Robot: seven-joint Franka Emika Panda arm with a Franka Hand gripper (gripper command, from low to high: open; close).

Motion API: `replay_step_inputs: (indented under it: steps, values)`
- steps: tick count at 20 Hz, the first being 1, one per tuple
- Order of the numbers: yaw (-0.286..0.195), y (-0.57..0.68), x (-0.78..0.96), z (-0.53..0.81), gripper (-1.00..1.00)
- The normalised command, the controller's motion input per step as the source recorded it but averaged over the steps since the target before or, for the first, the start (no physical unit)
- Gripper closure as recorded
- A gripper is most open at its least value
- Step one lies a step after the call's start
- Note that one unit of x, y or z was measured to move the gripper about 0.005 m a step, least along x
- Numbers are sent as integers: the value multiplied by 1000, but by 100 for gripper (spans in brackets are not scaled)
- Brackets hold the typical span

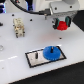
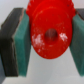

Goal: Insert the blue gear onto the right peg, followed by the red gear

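While the blue gear [image 1: 52, 52] sits flat on the grey plate [image 1: 31, 60], seemingly seated over the right peg, whose dark tip I can make out through its centre hole, I've got the red gear [image 1: 62, 24] clamped between my gripper [image 1: 62, 23] pads [image 2: 21, 44]. It's high up, well apart from the plate. From my grip the target lies down and toward the exterior view's left. The wrist view shows the red gear's [image 2: 51, 34] smooth hub end and centre hole at a slant to the camera, and I judge its axis runs vertical, ready for a stacking descent.
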Motion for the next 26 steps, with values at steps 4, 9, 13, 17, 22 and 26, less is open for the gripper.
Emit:
replay_step_inputs:
  steps: [4, 9, 13, 17, 22, 26]
  values:
    - [0, -315, 645, 267, 100]
    - [0, -334, 650, 210, 100]
    - [0, -322, 674, 193, 100]
    - [0, -311, 652, 141, 100]
    - [0, -225, 611, 69, 100]
    - [0, -79, 546, 0, 100]
